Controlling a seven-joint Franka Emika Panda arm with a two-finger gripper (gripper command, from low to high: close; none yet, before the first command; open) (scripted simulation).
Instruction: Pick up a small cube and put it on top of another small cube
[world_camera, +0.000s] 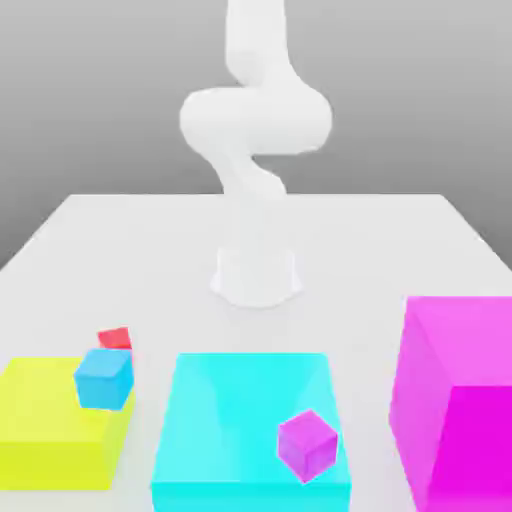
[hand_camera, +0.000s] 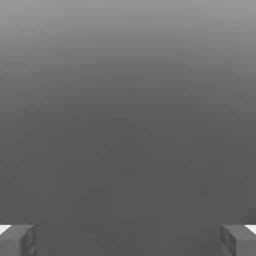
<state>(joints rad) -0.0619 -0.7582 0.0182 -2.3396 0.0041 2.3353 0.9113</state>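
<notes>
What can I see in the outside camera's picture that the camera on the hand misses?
The exterior view alone: the white arm on a white table, a small blue cube on a yellow block, a small red cube behind it, a small purple cube on a cyan block, and a big magenta block. The hand view alone: two grey fingertips, wide apart, against plain grey. Shared: nothing I can match.

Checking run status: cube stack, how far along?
Nothing done: the blue cube, red cube and purple cube sit apart, none stacked. In hand: nothing; the tool is open and empty. Left: everything, from picking a cube to placing it.
</notes>
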